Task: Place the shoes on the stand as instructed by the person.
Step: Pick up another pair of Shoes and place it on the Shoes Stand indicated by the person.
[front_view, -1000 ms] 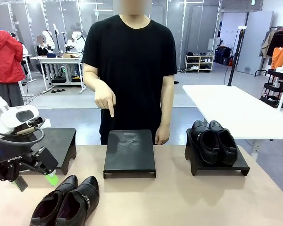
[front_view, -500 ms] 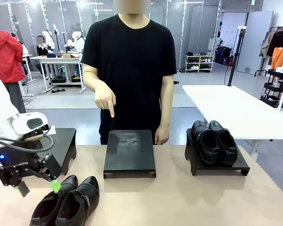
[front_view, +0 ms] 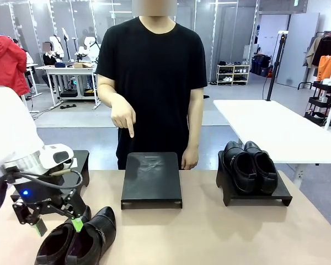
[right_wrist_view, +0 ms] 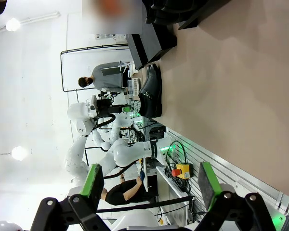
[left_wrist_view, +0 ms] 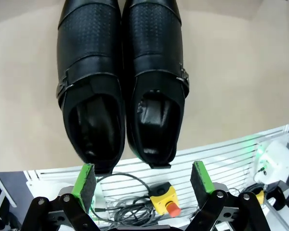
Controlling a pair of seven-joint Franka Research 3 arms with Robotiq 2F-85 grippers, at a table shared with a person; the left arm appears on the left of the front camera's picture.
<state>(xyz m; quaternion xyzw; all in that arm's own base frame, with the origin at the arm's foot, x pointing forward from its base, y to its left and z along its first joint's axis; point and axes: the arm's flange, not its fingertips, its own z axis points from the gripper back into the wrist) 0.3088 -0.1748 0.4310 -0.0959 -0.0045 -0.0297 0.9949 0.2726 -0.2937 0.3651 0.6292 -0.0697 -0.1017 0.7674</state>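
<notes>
Strapped pair of glossy black leather dress shoes [left_wrist_view: 120, 82] lies at the near-left of the tan table [front_view: 220, 232], heels toward the left gripper [left_wrist_view: 142, 178], long axes running straight away. Jaws wide apart, empty. Left arm nearer.

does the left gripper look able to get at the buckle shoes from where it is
Probably yes: the left gripper hangs open just behind the heels of the buckle shoes, and nothing lies between them.
</notes>
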